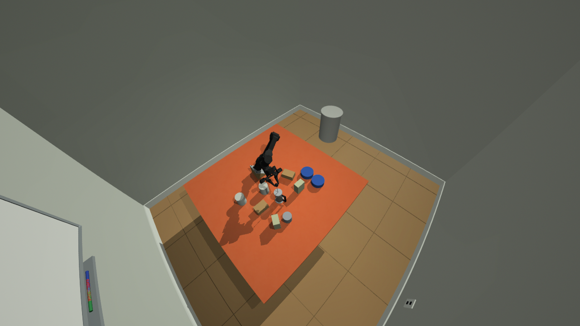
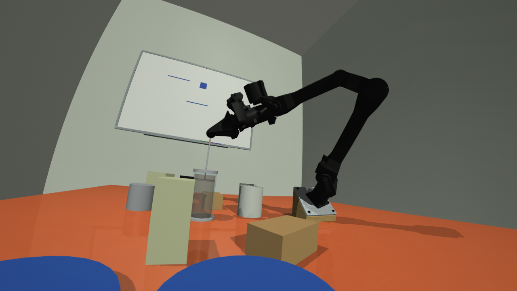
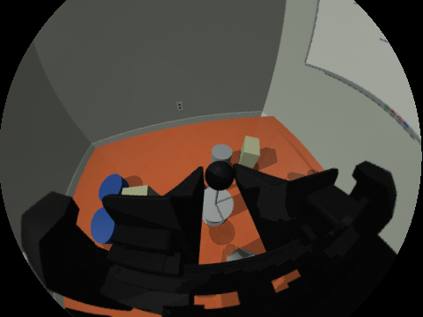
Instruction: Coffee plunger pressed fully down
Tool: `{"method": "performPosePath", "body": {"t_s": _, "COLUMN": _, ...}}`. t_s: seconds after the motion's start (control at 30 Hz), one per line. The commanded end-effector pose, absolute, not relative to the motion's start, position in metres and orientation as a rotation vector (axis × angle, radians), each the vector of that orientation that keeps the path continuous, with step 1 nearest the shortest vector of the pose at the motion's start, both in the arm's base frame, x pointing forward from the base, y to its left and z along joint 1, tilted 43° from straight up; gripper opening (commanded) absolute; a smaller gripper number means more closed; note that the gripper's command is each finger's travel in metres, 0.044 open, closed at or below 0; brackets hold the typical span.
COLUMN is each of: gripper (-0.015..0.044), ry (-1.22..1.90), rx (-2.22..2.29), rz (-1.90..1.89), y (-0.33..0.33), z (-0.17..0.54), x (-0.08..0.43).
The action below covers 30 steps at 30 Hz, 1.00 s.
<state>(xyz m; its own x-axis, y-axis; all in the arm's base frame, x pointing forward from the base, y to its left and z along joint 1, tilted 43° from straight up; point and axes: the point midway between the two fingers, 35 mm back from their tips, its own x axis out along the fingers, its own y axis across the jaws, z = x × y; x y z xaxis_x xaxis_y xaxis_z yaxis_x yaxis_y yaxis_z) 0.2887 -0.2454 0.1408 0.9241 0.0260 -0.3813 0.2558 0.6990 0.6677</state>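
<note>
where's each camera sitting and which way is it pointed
Top: high in a room corner, looking down at the orange table; whole arm shows.
Exterior: low at table level behind the blue discs, facing the whiteboard; whole arm shows.
Wrist: on the gripper, looking down past both fingers.
All three share the plunger knob and the press.

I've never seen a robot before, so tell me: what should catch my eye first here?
The long black arm bending over the orange table, its tool closed on the black knob topping a thin rod. That rod runs down into a clear glass coffee press standing upright among boxes and cylinders.
</note>
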Motion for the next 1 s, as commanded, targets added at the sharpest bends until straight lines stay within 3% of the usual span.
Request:
{"method": "performPosePath", "body": {"t_s": 0.0, "gripper": 0.0113, "ry": 0.38, "rx": 0.794, "rz": -0.135, "y": -0.246, "z": 0.14, "x": 0.289}}
{"method": "performPosePath", "body": {"t_s": 0.97, "gripper": 0.0113, "ry": 0.384, "rx": 0.793, "rz": -0.135, "y": -0.227, "z": 0.113, "x": 0.3}}
